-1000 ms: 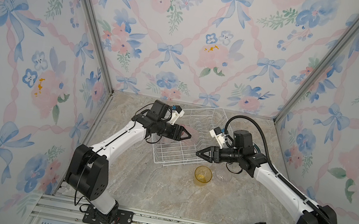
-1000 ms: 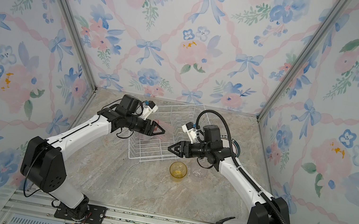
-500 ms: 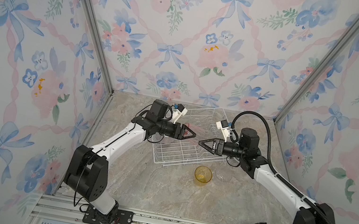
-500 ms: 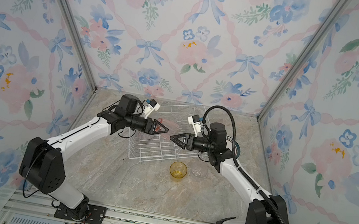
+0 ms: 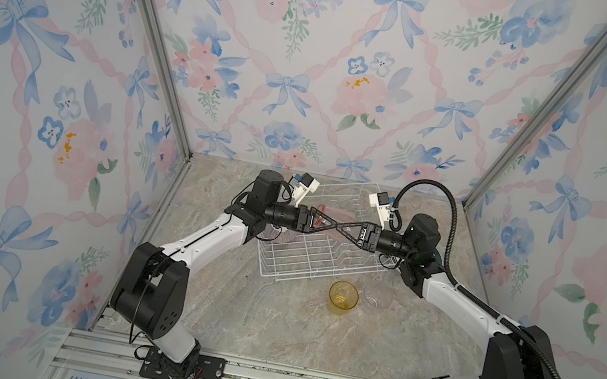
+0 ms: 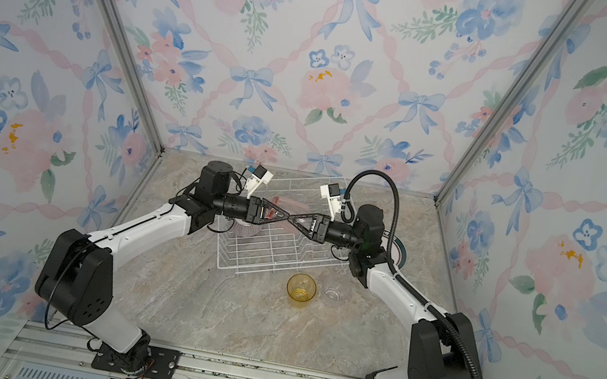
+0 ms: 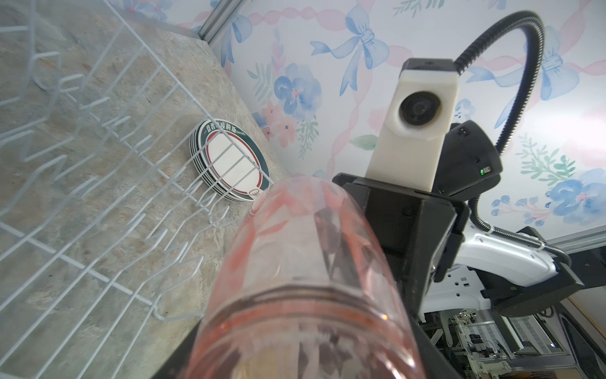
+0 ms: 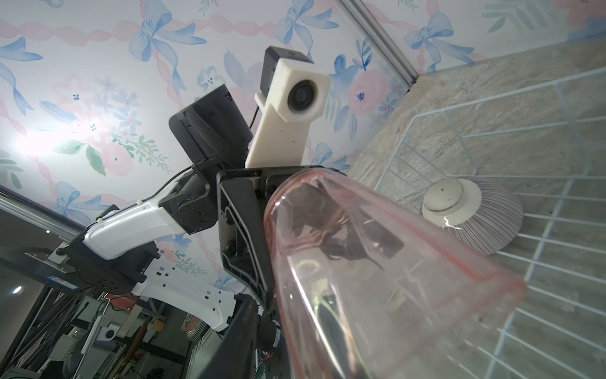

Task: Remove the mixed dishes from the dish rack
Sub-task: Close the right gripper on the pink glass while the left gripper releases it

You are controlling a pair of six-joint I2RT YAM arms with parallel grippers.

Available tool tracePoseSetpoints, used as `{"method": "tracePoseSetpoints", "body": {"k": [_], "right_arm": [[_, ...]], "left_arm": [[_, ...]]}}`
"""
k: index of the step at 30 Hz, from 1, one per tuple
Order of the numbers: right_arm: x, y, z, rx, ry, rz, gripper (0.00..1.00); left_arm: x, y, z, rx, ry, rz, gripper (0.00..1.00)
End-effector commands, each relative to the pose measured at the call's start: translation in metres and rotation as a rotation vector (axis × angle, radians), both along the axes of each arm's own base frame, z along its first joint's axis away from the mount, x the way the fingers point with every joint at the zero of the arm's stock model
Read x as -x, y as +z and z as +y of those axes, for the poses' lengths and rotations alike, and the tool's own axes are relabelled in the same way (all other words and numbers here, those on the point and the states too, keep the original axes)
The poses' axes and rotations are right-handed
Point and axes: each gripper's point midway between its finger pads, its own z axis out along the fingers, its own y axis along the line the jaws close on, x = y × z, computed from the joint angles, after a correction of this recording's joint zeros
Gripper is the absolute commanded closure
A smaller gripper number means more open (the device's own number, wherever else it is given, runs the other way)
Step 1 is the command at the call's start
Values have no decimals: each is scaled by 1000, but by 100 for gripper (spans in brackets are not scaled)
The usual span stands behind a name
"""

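Observation:
Over the white wire dish rack [image 5: 302, 260] [image 6: 261, 252] my two grippers meet tip to tip, with a pink tumbler [image 5: 331, 212] [image 7: 301, 262] [image 8: 377, 279] lying level between them. The left gripper [image 5: 332, 225] [image 6: 285, 217] is shut around one end. At the other end the right gripper [image 5: 340, 227] [image 6: 293, 219] has closed on it, with one finger showing through the glass. A pink-striped ribbed bowl [image 8: 475, 220] [image 5: 273, 231] lies upside down at the rack's left end. The stacked dark-rimmed plates [image 7: 229, 167] [image 6: 401, 250] lie on the table right of the rack.
A yellow tumbler [image 5: 343, 298] [image 6: 301, 290] and a clear tumbler [image 5: 378, 296] [image 6: 337, 289] stand upright on the marble table just in front of the rack's right corner. Flowered walls close in the back and both sides.
The right gripper has risen from near the yellow tumbler, moved back to meet the left gripper and closed on the pink tumbler. The left gripper has reached slightly to the right with it.

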Motion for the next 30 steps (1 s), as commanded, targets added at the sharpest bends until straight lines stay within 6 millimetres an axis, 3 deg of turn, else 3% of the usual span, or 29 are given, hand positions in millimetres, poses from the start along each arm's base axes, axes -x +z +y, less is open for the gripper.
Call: {"method": "tracePoseSetpoints", "body": {"k": [1, 9, 14, 23, 30], "right_arm": [[3, 16, 1, -52, 34, -56, 74], [-3, 27, 3, -119, 44, -49, 100], [-7, 30, 5, -151, 54, -38, 100], [-8, 29, 4, -103, 33, -50, 100], [-4, 19, -1, 28, -14, -66, 100]], "left_arm": [[-4, 9, -6, 49, -18, -27, 39], [-1, 16, -7, 73, -32, -36, 39], [0, 17, -7, 78, -34, -38, 36], [-3, 25, -1, 72, 18, -83, 3], [-8, 46, 14, 69, 93, -176, 2]]}}
